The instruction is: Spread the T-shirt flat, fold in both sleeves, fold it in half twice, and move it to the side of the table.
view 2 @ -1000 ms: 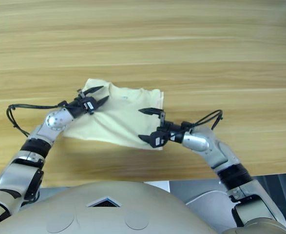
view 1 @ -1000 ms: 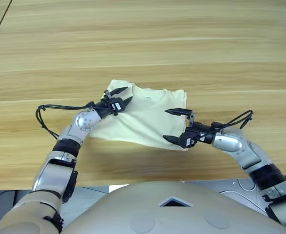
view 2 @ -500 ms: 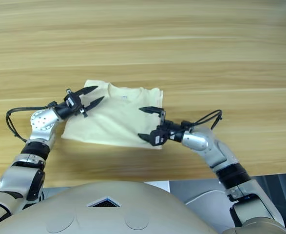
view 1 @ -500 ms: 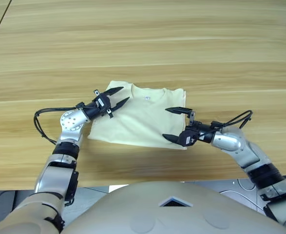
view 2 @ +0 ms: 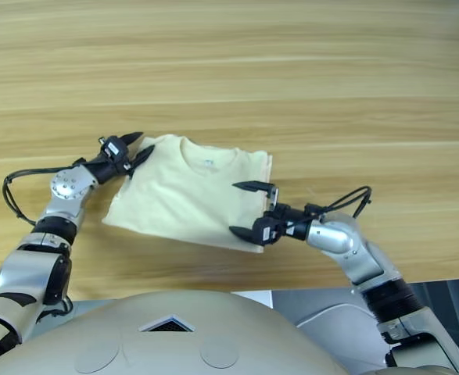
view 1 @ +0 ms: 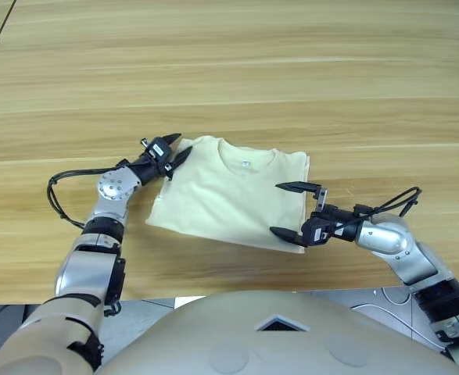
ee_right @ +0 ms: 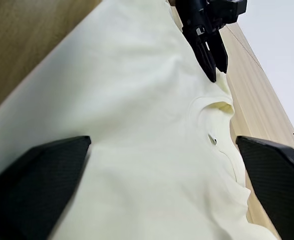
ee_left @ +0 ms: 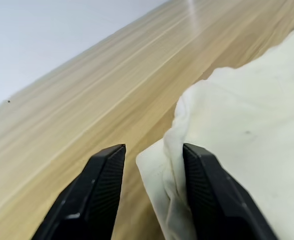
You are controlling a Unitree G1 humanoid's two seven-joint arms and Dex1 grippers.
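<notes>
The folded T-shirt [view 1: 229, 191] lies on the table [view 1: 292, 62] near its front edge. Left jaws, slightly parted (cloth edge between them), sit at its far-left corner; right jaws gape wide at its near-right corner.

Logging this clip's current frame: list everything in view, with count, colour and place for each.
T-shirt: one, pale yellow, folded into a rough rectangle with the collar on top, lying on the near part of the table.
Table: one, light wood grain, under the shirt.
Left gripper: one, black fingers, at the shirt's far left corner, fingers apart with the cloth's edge between them.
Right gripper: one, black fingers, wide open at the shirt's right edge.
</notes>
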